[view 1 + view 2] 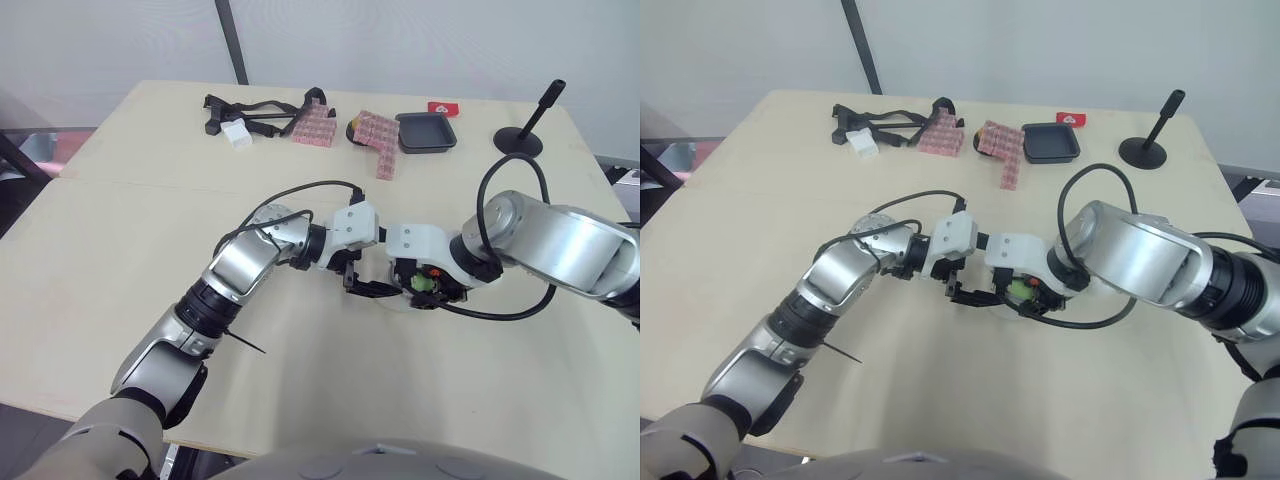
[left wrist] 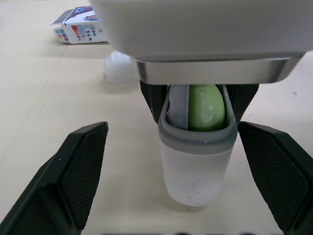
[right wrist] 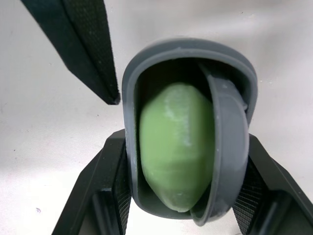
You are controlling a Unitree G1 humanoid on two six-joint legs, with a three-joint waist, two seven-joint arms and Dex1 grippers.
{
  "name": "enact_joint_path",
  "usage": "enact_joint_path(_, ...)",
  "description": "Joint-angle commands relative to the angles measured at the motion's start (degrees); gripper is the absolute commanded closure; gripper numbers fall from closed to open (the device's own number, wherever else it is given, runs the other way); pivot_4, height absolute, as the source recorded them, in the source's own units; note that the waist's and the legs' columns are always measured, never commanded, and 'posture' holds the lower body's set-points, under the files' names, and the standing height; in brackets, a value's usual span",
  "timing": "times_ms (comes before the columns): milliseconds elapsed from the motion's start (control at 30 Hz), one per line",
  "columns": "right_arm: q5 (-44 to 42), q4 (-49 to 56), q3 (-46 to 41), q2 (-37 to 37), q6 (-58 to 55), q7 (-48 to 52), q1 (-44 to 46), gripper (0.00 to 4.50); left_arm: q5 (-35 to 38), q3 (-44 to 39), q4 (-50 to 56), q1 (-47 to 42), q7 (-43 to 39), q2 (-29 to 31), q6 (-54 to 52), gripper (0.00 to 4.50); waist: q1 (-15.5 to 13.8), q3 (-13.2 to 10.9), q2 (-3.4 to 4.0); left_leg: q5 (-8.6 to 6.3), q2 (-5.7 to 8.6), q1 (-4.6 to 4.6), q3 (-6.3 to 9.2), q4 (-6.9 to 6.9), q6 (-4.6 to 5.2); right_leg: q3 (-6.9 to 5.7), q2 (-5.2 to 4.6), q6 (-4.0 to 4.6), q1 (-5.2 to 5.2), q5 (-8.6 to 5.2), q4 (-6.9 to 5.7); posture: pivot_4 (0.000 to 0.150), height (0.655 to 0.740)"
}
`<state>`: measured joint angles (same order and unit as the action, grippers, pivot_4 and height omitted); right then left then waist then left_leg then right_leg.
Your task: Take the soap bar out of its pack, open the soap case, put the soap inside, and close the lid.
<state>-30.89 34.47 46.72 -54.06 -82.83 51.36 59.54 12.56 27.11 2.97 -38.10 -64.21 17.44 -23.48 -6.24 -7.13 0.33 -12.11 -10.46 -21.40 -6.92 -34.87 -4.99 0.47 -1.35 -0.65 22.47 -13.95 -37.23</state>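
One black tray (image 1: 426,132) beyond soap case (image 2: 195,171)

Green soap bar (image 3: 176,147), frosted grey soap case (image 2: 195,166), black cross-hatched fingers (image 2: 83,171), beige table (image 1: 150,250), pink checked packs (image 1: 312,125)

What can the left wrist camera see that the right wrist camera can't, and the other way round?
Left wrist view adds the printed soap pack lying beyond, plus both fingers of the open left gripper flanking the soap case. Right wrist view adds a look into the case's open mouth. Both share the case, clamped by the right gripper, the green soap inside it and the table.
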Motion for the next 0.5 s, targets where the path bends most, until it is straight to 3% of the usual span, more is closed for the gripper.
enact_joint_path(33,1.71,0.04,0.8,0.19,-0.05,-0.62,0.92,2.42,0.41,-0.25,1.36,0.42,-0.51,0.21,0.37,0.0,0.01,0.0,0.0,0.0,0.0,0.01,0.0,-0.01,0.0,0.0,0.0,0.0,0.0,0.0,-0.01,0.15,0.74)
enact_joint_path(500,3.38,-1.05,2.04,0.62,1.41,-0.48,0.04,2.42,-0.05,0.44,0.72,1.89,-1.5,0.45,1.19,0.0,0.35,0.01,-0.01,0.02,-0.01,0.22,-0.05,-0.08,-0.03,0.12,-0.01,0.0,-0.1,0.0,-0.02,0.15,0.74)
